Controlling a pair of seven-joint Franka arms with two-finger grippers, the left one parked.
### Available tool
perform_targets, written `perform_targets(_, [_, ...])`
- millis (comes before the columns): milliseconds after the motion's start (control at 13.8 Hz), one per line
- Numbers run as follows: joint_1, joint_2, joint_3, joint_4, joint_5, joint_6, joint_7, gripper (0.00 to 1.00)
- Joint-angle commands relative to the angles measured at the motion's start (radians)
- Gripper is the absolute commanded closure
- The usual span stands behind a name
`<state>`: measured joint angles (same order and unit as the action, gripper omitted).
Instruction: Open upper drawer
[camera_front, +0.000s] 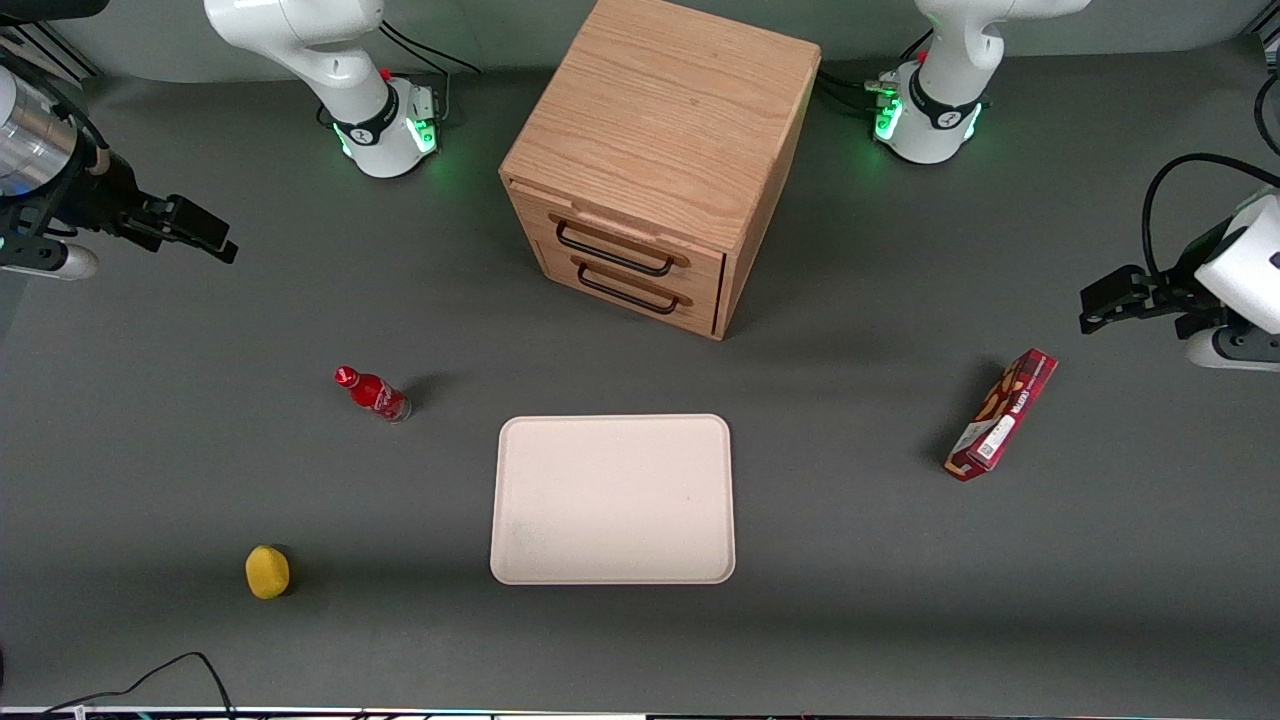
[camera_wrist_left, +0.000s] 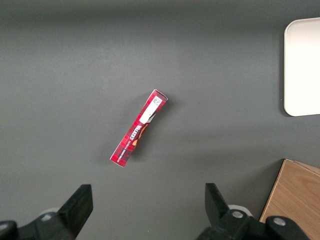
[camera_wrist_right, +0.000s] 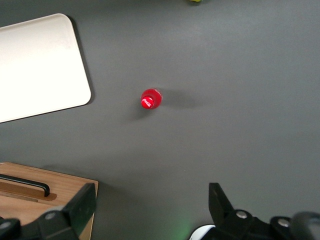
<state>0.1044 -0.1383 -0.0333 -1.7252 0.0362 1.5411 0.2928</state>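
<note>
At the far left edge of the front view, the gripper (camera_front: 205, 237) hangs above the table with its fingers spread wide, holding nothing. Lower left stand a red bottle (camera_front: 373, 394) and a yellow ball (camera_front: 268, 572) (both well apart from it). At upper centre, the upper drawer (camera_front: 615, 248) sits shut in its oak cabinet (camera_front: 660, 130); a pale tray (camera_front: 612, 499) lies nearer the camera.

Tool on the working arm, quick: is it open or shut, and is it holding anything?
Tool: open, holding nothing, up in the air at the working arm's end of the table, well away from the upper drawer, which is closed.
</note>
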Motion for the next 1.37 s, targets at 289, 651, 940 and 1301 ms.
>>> perform_targets(289, [0.011, 0.016, 0.001, 0.058, 0.007, -0.030, -0.006, 0.00])
perform_targets(651, [0.012, 0.060, 0.162, 0.107, 0.106, -0.095, -0.358, 0.00])
perform_targets(940, [0.011, 0.192, 0.353, 0.113, 0.166, -0.084, -0.518, 0.00])
perform_targets(1301, [0.018, 0.465, 0.512, 0.220, 0.165, 0.038, -0.518, 0.00])
